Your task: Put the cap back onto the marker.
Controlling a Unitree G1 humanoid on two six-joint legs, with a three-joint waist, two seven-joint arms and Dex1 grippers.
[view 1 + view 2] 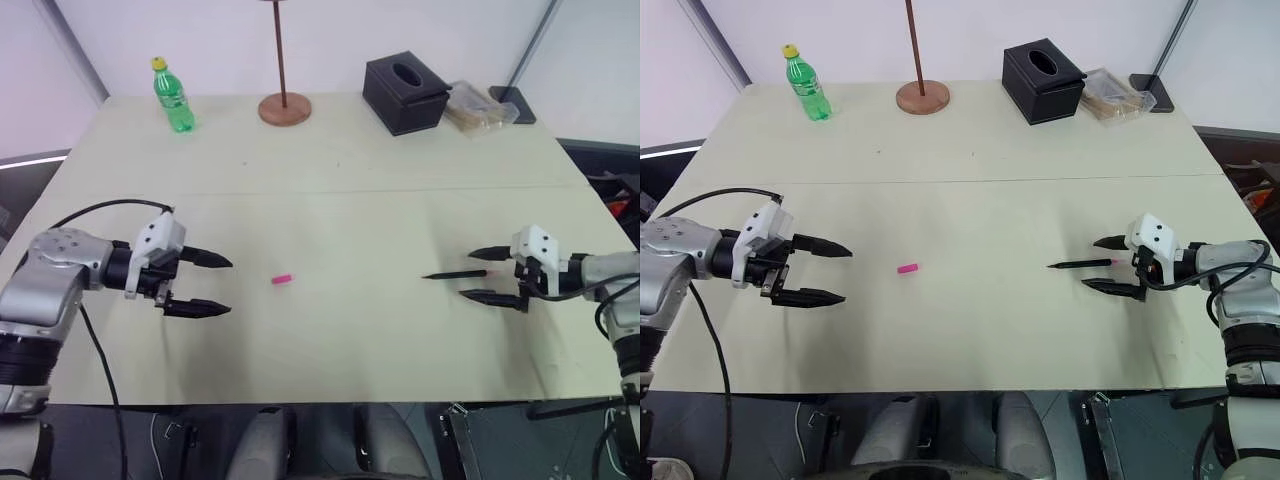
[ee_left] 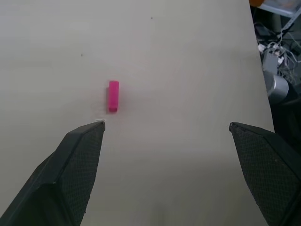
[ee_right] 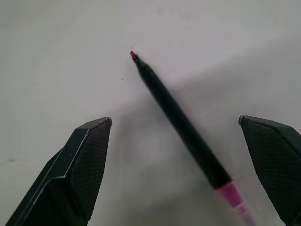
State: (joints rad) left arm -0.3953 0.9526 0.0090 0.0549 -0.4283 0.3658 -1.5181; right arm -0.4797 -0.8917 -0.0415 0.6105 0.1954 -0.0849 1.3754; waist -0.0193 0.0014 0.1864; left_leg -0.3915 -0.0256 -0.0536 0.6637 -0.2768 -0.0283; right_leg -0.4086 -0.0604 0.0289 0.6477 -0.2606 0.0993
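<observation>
The cap (image 1: 282, 279) is a small pink cylinder lying on the beige table (image 1: 330, 220), a short way right of my left gripper (image 1: 222, 285), which is open and empty. The left wrist view has the cap (image 2: 113, 95) just ahead of the spread fingers. The marker (image 1: 455, 273), thin and black, lies flat at the right with its tip pointing left. My right gripper (image 1: 475, 274) is open, one finger on each side of the marker's rear part, not closed on it. In the right wrist view the marker (image 3: 178, 117) runs between the fingers, pink end nearest the wrist.
Along the table's far edge stand a green bottle (image 1: 173, 96), a wooden stand with a round base (image 1: 285, 108), a black tissue box (image 1: 405, 93) and a clear packet (image 1: 478, 107). The table's front edge is close below both grippers.
</observation>
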